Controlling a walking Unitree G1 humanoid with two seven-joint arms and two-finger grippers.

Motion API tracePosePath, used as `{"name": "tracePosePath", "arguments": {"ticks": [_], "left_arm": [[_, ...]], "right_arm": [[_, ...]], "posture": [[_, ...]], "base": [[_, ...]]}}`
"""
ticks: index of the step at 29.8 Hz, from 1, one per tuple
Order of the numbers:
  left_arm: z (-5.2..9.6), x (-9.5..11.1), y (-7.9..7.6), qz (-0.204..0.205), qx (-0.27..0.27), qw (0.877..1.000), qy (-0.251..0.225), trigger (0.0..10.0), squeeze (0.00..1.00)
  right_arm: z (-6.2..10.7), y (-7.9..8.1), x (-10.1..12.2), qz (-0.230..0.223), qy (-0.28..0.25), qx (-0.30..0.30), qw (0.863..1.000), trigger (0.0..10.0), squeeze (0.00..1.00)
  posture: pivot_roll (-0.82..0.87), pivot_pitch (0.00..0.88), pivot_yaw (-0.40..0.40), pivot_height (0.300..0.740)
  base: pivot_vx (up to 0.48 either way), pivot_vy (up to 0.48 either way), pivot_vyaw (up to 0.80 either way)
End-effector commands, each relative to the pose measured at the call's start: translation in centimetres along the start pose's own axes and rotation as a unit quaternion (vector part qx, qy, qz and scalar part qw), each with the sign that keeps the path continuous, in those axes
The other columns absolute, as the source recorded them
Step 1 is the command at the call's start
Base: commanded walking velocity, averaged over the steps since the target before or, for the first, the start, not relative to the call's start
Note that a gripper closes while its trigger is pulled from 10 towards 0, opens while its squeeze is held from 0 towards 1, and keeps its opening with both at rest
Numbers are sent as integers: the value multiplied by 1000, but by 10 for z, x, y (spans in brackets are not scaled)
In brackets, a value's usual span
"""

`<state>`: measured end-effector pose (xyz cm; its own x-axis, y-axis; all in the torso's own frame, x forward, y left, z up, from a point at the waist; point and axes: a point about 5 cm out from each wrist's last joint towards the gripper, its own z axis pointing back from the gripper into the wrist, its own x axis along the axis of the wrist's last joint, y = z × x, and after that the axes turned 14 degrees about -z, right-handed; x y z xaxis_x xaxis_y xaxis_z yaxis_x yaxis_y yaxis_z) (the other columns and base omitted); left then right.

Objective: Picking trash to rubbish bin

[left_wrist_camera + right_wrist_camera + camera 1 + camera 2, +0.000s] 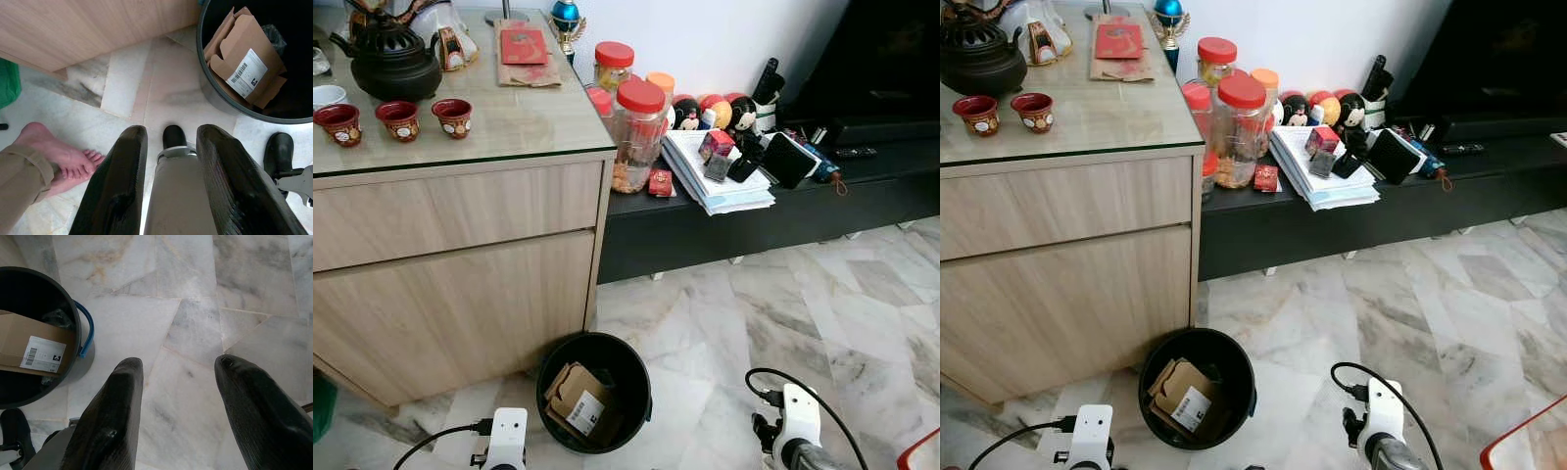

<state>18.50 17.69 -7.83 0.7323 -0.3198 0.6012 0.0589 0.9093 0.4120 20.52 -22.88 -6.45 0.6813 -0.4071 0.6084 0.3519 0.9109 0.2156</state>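
Both arms hang low on either side of the round black plastic rubbish bin (594, 392) on the marble floor (803, 304).

A flat brown cardboard box (576, 399) with a white label already lies inside the bin, so the trash looks dropped in. The left pincer (166, 186) and right pincer (178, 418) each have fingers apart and hold nothing. The wooden counter (450, 255) edge stands close at 11 o'clock of the bin. Open floor spreads toward 2 o'clock. A person's bare feet (63, 161) stand near the left pincer.

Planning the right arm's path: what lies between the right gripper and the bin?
Bare marble floor separates the open right gripper from the black bin, as the right wrist view shows; a blue handle hangs on its near side.
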Motion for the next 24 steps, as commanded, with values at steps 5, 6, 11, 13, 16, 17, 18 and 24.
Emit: {"name": "tracePosePath", "arguments": {"ticks": [5,6,11,13,16,17,18,24], "left_arm": [[7,-18,-9,2,-18,999,34,10000,0],[7,-18,-9,2,-18,999,34,10000,0],[6,-17,-9,4,-19,999,33,10000,0],[6,-17,-9,4,-19,999,33,10000,0],[6,-17,-9,4,-19,999,32,10000,0],[6,-16,-9,4,-19,999,32,10000,0],[6,-16,-9,4,-19,999,32,10000,0],[6,-15,-9,5,-20,999,32,10000,0]], "right_arm": [[1,-5,3,-6,-10,-9,1000,10000,0],[1,-4,3,-6,-10,-9,1000,10000,0],[1,-4,3,-7,-11,-7,1000,10000,0],[0,-3,4,-8,-12,-7,1000,10000,0],[0,-3,5,-7,-14,-7,1000,10000,0],[0,-3,5,-8,-15,-7,1000,10000,0],[0,-3,5,-8,-15,-7,1000,10000,0],[0,-2,6,-9,-16,-7,1000,10000,0]], "posture": [[84,129,-187,728],[83,130,-187,728],[78,135,-185,728],[77,135,-185,728],[76,134,-184,728],[77,134,-185,728],[77,134,-185,728],[76,130,-183,728]], "base": [[-153,0,0],[-262,0,0],[-266,0,0],[-264,0,0],[-266,0,0],[-262,0,0],[-262,0,0],[-265,0,0]]}}
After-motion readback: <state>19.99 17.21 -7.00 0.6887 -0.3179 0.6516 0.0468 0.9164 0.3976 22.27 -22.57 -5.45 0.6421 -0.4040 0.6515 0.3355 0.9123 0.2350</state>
